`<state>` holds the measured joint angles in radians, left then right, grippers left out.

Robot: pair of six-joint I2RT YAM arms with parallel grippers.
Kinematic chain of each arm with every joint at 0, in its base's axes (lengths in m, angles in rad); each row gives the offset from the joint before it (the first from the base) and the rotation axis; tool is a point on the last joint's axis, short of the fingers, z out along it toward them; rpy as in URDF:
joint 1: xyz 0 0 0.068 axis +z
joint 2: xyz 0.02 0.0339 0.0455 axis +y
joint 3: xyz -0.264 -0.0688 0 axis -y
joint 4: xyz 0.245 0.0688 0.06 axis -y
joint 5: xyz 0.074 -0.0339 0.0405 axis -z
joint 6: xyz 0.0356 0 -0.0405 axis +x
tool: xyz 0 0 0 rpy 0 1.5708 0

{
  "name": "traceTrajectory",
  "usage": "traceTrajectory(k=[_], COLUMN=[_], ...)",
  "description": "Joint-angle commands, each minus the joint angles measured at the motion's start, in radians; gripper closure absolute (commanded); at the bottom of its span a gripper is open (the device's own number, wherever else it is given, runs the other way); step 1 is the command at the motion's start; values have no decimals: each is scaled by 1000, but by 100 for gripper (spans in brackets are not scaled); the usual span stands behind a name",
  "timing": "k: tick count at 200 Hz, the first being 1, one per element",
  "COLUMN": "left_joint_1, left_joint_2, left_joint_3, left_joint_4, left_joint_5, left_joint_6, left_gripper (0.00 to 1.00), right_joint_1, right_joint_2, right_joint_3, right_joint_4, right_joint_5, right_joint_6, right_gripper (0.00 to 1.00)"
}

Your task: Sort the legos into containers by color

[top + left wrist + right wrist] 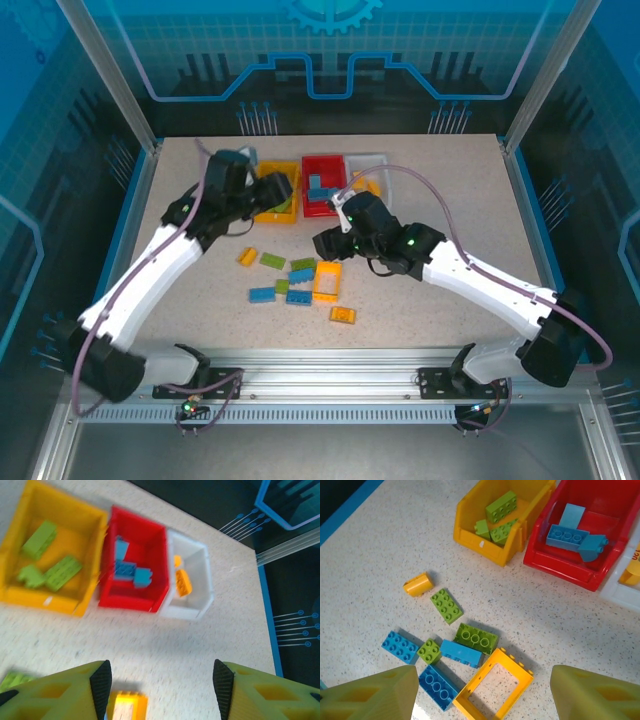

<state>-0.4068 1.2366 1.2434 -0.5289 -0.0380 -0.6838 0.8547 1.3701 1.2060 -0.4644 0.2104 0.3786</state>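
- Your left gripper (160, 690) sits at the bottom of its wrist view, fingers (101, 682) spread and empty, above the table
- Across the top of that view the bins stand in a touching row: yellow bin (55, 605) at left, red bin (130, 602) in the middle, white bin (192, 611) at right
- Green legos (62, 572) lie in the yellow bin, blue legos (127, 570) in the red, orange legos (182, 582) in the white
- Your right gripper (485, 680) hangs with fingers (395, 690) wide apart and holding nothing, over the loose legos (461, 653) in the lower centre of its view
- That scatter mixes blue and green bricks; an orange brick (417, 584) lies apart at upper left and an open yellow frame (492, 690) sits at bottom centre
- Expect each piece to be light, rigid and smooth-sided, so likely to slip or skid if nudged
- Pinch a brick across its two long flat sides, not over the studs
- For the frame, take one thin wall, and pick outlying pieces first, since the middle ones touch
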Motion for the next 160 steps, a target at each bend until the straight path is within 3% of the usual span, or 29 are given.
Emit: traceTrajectory(k=[1,38,58,87,114,160], left_joint_1=[-3,-2,-3,-2,-2,-2], left_joint_2=[-145,-361,-464,-601,-654,-703], left_joint_3=[-119,-313,-352,-377,-407,-400], left_joint_4=[-139,-263,-340,-440,-465,-472], left_joint_5=[-54,-65,-106,-221,-249,-316], left_joint_6=[-73,-138,-171,-226,-260,-299], left_gripper=[40,39,39,39,39,39], right_joint_1=[32,63,133,195,202,182], right_joint_2=[19,69,156,324,440,750], right_joint_3=[41,73,158,259,330,607], right_joint_4=[-30,-76,-123,-73,-37,-103], right_joint_5=[26,63,122,37,-31,-57], right_joint_6=[-47,-48,-82,-107,-130,-238], right_gripper=[28,28,27,25,18,10])
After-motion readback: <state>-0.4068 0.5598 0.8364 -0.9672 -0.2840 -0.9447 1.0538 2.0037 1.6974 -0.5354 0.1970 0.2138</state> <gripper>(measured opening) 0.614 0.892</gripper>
